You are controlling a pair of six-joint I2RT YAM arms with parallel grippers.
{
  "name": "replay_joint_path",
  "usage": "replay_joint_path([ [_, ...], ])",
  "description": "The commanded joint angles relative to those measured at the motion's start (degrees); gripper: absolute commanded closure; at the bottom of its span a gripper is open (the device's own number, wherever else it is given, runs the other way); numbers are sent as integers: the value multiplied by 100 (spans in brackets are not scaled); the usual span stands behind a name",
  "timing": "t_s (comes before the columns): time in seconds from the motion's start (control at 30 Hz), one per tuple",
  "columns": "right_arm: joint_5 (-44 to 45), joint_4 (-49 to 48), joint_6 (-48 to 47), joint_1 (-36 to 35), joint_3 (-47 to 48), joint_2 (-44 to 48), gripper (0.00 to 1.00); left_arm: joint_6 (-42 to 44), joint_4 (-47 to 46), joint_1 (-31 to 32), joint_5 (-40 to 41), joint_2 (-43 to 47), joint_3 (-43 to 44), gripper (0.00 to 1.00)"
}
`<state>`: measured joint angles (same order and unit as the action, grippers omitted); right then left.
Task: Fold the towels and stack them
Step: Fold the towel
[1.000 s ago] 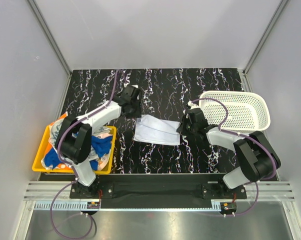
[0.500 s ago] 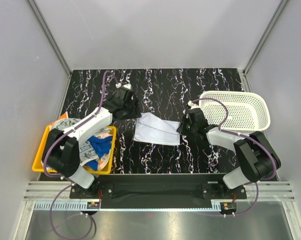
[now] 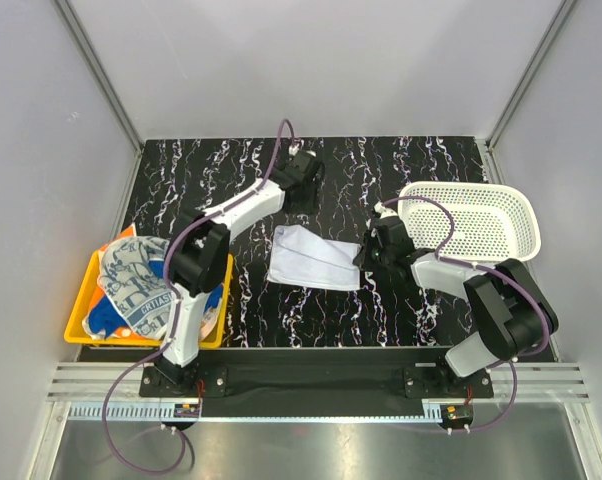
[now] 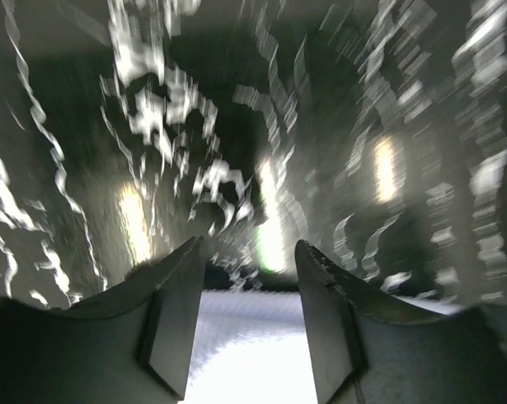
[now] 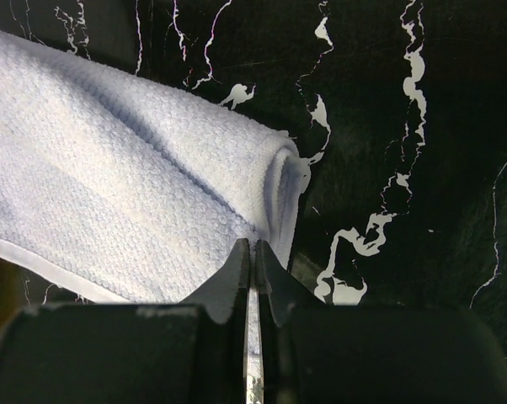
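A folded off-white towel [image 3: 316, 258] lies flat at the table's middle; it also shows in the right wrist view [image 5: 127, 202]. My right gripper [image 3: 369, 252] is shut on the towel's right edge [image 5: 252, 248]. My left gripper [image 3: 299, 185] is open and empty, raised beyond the towel's far edge; the left wrist view is blurred, with the towel [image 4: 249, 345] low between the jaws [image 4: 249, 252]. More towels, a blue-patterned white one [image 3: 136, 275] and a royal blue one [image 3: 106, 315], are heaped in the yellow bin [image 3: 81, 325].
A white perforated basket [image 3: 473, 222] stands at the right, just behind my right arm. The yellow bin sits at the table's left front edge. Grey walls close off the left, right and back.
My left arm has swung away from the towel's left corner toward the back of the table, uncovering the bin. The right gripper and the towel have stayed in place.
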<state>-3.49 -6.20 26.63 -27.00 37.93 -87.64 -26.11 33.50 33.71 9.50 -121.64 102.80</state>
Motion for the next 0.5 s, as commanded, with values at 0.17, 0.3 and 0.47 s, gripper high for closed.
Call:
replay_joint_path([
  [0.17, 199, -127, -44, -68, 197, -52, 100, 132, -194, 162, -36, 605, -1138, 58],
  [0.3, 182, -145, -27, -77, 188, -78, 100, 1, -589, 171, 26, 1177, -2103, 59],
  [0.47, 182, -154, -18, -68, 197, -104, 100, 0, -766, 171, 140, 1696, -2695, 59],
])
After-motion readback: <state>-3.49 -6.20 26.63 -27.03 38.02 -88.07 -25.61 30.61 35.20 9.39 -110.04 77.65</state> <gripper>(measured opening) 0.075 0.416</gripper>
